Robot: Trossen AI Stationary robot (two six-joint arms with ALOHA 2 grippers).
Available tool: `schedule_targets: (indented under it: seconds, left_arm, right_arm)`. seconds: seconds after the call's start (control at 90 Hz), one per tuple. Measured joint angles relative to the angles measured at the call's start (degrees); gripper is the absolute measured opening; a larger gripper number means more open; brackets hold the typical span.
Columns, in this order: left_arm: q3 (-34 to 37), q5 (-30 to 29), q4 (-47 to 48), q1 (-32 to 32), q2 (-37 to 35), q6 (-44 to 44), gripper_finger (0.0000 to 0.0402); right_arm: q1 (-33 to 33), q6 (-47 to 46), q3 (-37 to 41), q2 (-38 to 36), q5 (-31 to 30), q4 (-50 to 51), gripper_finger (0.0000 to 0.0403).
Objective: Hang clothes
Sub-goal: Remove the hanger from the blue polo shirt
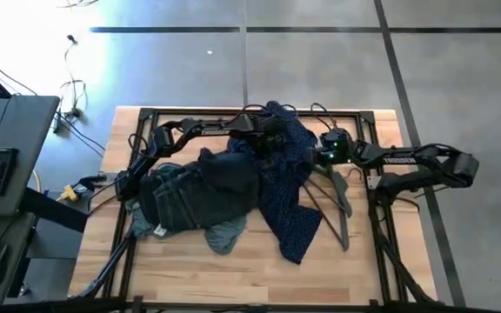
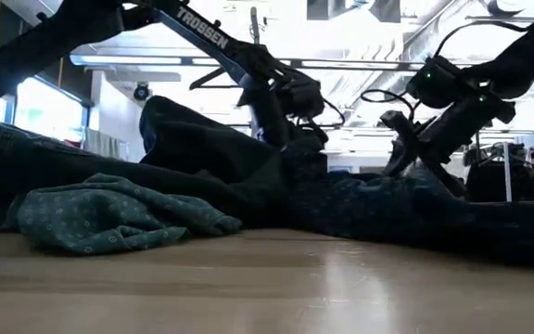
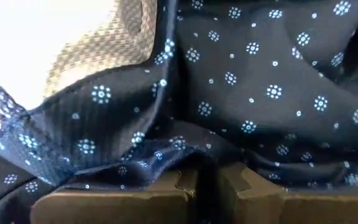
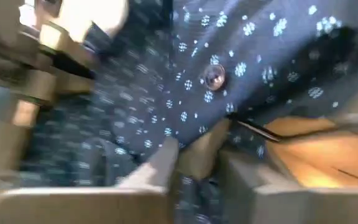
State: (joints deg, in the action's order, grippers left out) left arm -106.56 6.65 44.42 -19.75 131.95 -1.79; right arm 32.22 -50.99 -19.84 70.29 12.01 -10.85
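The navy dotted shirt (image 1: 287,187) lies crumpled mid-table, its far part raised between both grippers. My left gripper (image 1: 270,132) is shut on the shirt's far part. My right gripper (image 1: 323,149) is shut on the shirt's right side, close to a button (image 4: 214,76). The black trousers (image 1: 197,193) lie heaped to the left, partly over the shirt. Beneath them the teal shirt (image 1: 226,235) pokes out toward the near edge and rests on the table (image 2: 109,218). My left gripper pinches a fold of the navy shirt (image 3: 188,158) between its two fingers (image 3: 129,199); the cloth bunches over the fingertips in several layers and is raised off the table. My right gripper has navy cloth (image 4: 194,193) between its two fingers (image 4: 160,168), near the button placket. It comes from the table's right, slanting down.
Thin dark hangers (image 1: 333,202) lie on the table at the right of the navy shirt, partly under it; one wire (image 4: 263,132) shows by my right gripper. A dark frame (image 1: 381,113) runs round the tabletop. Bare wood lies along the near edge (image 1: 259,278).
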Motion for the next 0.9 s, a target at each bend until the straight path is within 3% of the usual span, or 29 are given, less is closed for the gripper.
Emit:
schedule_targets:
  seconds: [0.244, 0.378, 0.5, 0.589, 0.767, 0.9]
  left_arm:
    - [-2.0, -9.5, 6.4, 0.2, -10.5, -3.8, 0.0]
    - [-1.9, -13.3, 7.1, 0.1, -16.6, -3.6, 0.0]
    - [-2.2, -13.5, 3.8, -0.7, -21.4, -2.9, 0.0]
    - [-2.0, -13.3, 2.1, -1.2, -21.9, -1.7, 0.0]
    - [-1.9, -12.8, 2.4, -1.7, -21.5, 3.5, 0.0]
    - [-0.5, -11.1, 3.5, -2.0, -19.3, 6.1, 0.0]
  right_arm:
    - [-1.8, 1.8, -2.6, -9.4, 2.9, 5.5, 0.0001]
    - [-5.4, 8.5, -12.5, -15.8, 5.0, 24.7, 0.0004]
    - [-9.6, 17.6, -26.5, -16.3, -0.7, 46.4, 0.0003]
    - [-11.5, 21.4, -33.8, -14.4, -3.8, 55.1, 0.0002]
    - [-9.5, 17.7, -31.1, -10.3, -6.0, 54.7, 0.0001]
    - [-4.5, 11.6, -22.1, -5.7, -4.2, 43.4, 0.0003]
